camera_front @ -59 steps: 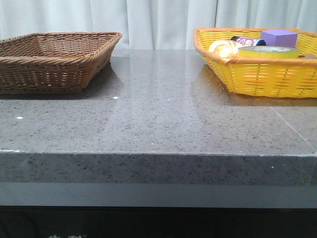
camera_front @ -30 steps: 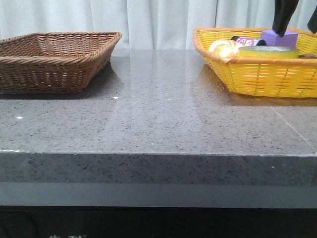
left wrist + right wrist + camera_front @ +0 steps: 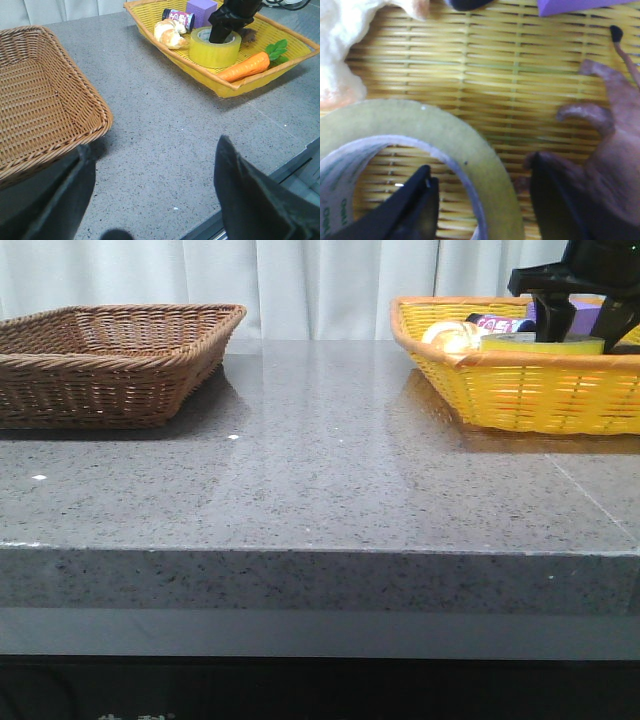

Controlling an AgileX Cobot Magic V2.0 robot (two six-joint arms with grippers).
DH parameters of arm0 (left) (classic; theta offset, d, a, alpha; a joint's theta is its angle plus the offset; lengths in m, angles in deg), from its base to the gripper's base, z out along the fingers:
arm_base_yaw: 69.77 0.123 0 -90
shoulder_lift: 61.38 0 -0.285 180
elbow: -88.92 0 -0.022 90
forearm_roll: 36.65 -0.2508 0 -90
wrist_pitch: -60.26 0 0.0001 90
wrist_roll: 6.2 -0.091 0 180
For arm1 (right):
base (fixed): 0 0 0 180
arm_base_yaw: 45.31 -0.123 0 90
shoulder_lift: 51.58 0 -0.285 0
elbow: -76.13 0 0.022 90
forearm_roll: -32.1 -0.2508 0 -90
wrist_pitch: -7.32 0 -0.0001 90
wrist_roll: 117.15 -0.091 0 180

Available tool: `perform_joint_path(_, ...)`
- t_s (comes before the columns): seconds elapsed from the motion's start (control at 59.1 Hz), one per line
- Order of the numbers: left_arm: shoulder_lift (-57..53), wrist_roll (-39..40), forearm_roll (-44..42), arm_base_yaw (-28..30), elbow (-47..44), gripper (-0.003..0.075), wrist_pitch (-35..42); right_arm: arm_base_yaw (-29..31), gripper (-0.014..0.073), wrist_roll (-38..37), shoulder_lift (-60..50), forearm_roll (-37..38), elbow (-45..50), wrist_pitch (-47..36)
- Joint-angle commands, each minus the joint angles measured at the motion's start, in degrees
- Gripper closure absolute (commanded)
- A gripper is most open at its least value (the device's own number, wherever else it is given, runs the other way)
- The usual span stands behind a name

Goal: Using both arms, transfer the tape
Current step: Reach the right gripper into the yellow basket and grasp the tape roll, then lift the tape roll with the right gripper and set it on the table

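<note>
Item one: the wide roll of translucent yellow packing tape (image 3: 215, 47), white core with green lettering (image 3: 340, 200), is lying flat in the yellow woven basket (image 3: 260, 80) at the right of the grey speckled stone surface (image 3: 330, 480).

Item two: the right gripper (image 3: 223, 34) is reaching down into that basket. I am seeing its jaws spread apart, one black finger (image 3: 412, 210) inside the roll's core, the other finger (image 3: 555, 205) outside the wall, so they are straddling the tape's wall without yet closing on it. From the front view the black gripper (image 3: 560, 315) is standing over the roll (image 3: 545, 343).

Item three: the left gripper (image 3: 155, 200) is hovering over the bare surface near the brown wicker basket (image 3: 40, 100); its jaws are standing wide open, holding nothing.

Item four, other contents of the yellow basket: an orange toy carrot with green leaves (image 3: 250, 65) lying just beside the tape; a pale, bread-like lump (image 3: 169, 34) near the roll; a small dark can with a pink label (image 3: 178, 18); a purple block (image 3: 201, 11) at the far side; a brownish-purple branching object (image 3: 610, 150) next to the outer finger, which I cannot identify.

Item five: the brown wicker basket (image 3: 110, 360) is sitting at the left, well apart from the yellow one (image 3: 530, 390).
</note>
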Motion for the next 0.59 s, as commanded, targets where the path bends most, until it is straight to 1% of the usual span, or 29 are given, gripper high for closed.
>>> perform_joint_path(0.0,0.2,0.4,0.5,-0.4,2.2,0.023,4.5,0.4,0.0292,0.4,-3.1,0.3,-1.9,-2.1)
perform_joint_path(0.135,0.2,0.4,0.5,-0.4,2.2,0.023,4.5,0.4,0.041,0.4,-3.2,0.3,-3.1,-0.9)
perform_joint_path(0.186,0.2,0.4,0.5,-0.4,2.2,0.023,4.5,0.4,0.0436,0.4,-3.2,0.3,-4.0,0.0)
perform_joint_path(0.355,0.2,0.4,0.5,-0.4,2.2,0.023,4.5,0.4,0.0444,0.4,-4.1,-0.1,-7.5,3.6)
perform_joint_path(0.575,0.2,0.4,0.5,-0.4,2.2,0.023,4.5,0.0,0.0444,0.4,-9.2,-2.9,-7.6,4.7)
